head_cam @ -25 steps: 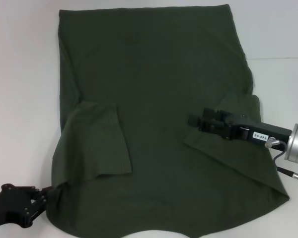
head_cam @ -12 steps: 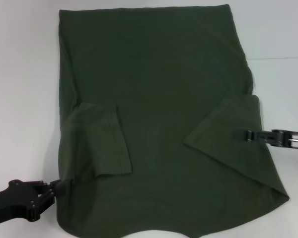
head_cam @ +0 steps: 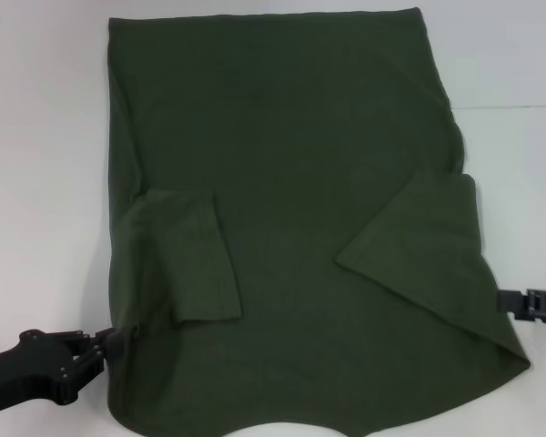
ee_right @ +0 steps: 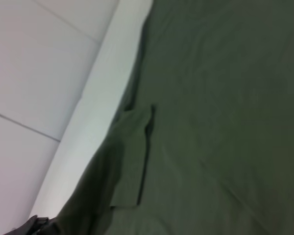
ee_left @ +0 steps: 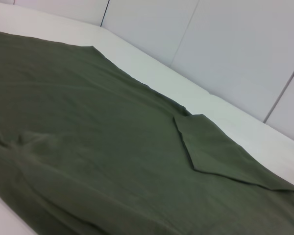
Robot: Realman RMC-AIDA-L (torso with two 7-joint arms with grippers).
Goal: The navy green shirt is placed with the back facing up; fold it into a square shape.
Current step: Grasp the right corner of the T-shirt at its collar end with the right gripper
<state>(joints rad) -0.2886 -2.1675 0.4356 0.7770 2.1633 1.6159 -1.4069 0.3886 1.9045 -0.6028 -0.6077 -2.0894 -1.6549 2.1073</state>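
Both sleeves lie folded onto the navy green shirt (head_cam: 291, 200).

I'm seeing the navy green shirt (head_cam: 291, 228) lying on the surface (head_cam: 36, 182), stretching rightward from my left gripper (head_cam: 109, 344) at its near-left edge; my right gripper (head_cam: 502, 301) is sitting just off its right edge.

Navy green shirt (ee_left: 98, 147) spread flat, both sleeves (ee_left: 220, 156) folded inward.

We see the navy green shirt (head_cam: 291, 218) cut off at the frame's bottom edge; the right gripper (head_cam: 505, 301) is mostly cropped at the lower right, its fingers unreadable.
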